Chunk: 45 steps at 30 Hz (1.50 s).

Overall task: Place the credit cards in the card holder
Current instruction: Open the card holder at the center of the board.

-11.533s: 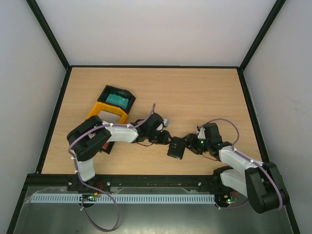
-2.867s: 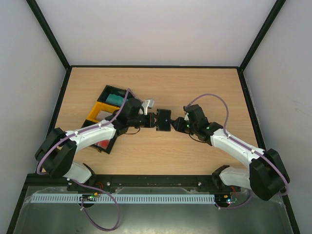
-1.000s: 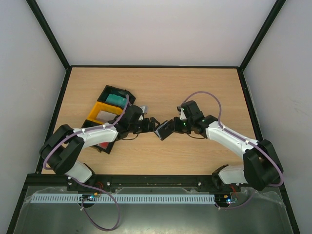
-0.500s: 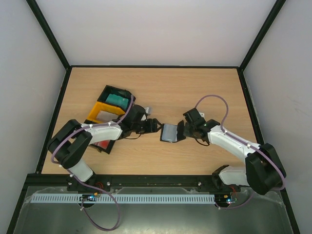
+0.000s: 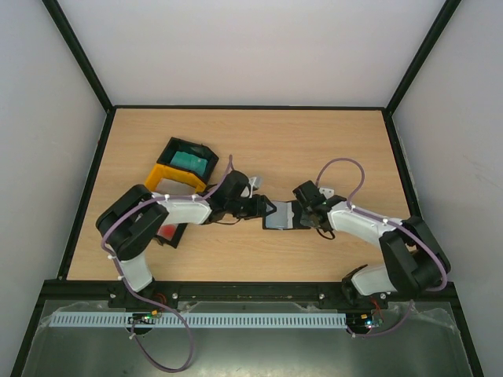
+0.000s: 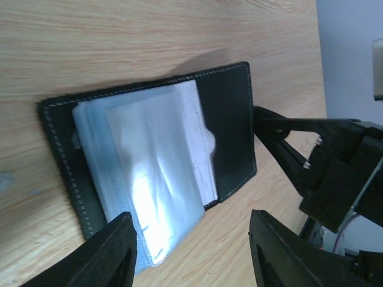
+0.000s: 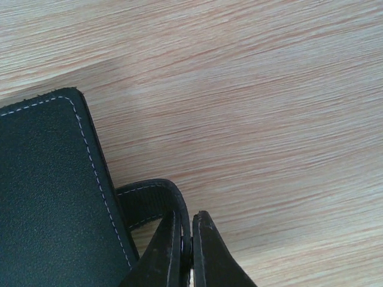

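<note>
One open card holder (image 5: 279, 215) lies between my right pincer (image 7: 190, 216), pinching its strap (image 7: 146, 192), and my spread left pincer (image 6: 191, 215), nearer the credit cards (image 5: 189, 161).

A pale wooden table (image 5: 330, 141) fills the enclosure, bordered by white walls (image 5: 251, 47); at ten o'clock from its centre sits an open black tray (image 5: 189, 141); a yellow tray (image 5: 155, 177) lies just beside it at seven o'clock; another black tray (image 5: 178, 235), mostly hidden, follows at seven o'clock again; a white perforated strip (image 5: 236, 320) runs past the table's six-o'clock edge.
</note>
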{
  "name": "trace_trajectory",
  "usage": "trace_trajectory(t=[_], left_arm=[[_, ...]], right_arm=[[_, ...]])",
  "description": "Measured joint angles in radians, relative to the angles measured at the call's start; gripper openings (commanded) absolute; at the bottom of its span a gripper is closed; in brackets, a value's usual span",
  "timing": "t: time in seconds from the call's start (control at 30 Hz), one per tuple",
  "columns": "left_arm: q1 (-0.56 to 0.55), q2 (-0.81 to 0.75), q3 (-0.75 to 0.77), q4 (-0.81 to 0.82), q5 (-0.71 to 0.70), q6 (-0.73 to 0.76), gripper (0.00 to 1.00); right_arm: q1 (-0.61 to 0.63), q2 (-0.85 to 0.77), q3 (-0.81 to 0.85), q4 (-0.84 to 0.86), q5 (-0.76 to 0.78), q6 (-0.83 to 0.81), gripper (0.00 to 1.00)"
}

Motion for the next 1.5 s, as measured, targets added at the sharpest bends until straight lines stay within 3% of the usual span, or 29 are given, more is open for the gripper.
trace_trajectory(t=[0.23, 0.8, 0.9, 1.03, 1.1, 1.33, 1.5], left_arm=[[-0.017, 0.043, 0.023, 0.022, 0.034, -0.027, 0.45], [-0.043, 0.191, 0.172, -0.050, 0.061, -0.038, 0.49], [-0.046, 0.210, 0.192, -0.054, 0.065, -0.038, 0.49], [-0.050, 0.217, 0.209, -0.074, 0.057, -0.034, 0.48], [-0.052, 0.217, 0.213, -0.089, 0.048, -0.027, 0.47], [-0.055, 0.216, 0.216, -0.103, 0.032, -0.003, 0.47], [-0.055, 0.211, 0.216, -0.113, 0.032, 0.001, 0.47]], right_arm=[[-0.002, 0.035, -0.007, 0.044, 0.000, 0.003, 0.02], [-0.003, -0.003, -0.027, 0.086, -0.071, 0.005, 0.05], [-0.003, -0.003, -0.027, 0.086, -0.083, 0.006, 0.11], [-0.003, -0.026, -0.026, 0.072, -0.066, 0.010, 0.43], [-0.003, -0.057, -0.023, 0.049, -0.038, 0.021, 0.51], [-0.003, -0.161, 0.065, 0.000, -0.026, 0.001, 0.55], [-0.003, -0.189, 0.073, 0.048, -0.166, -0.039, 0.54]])
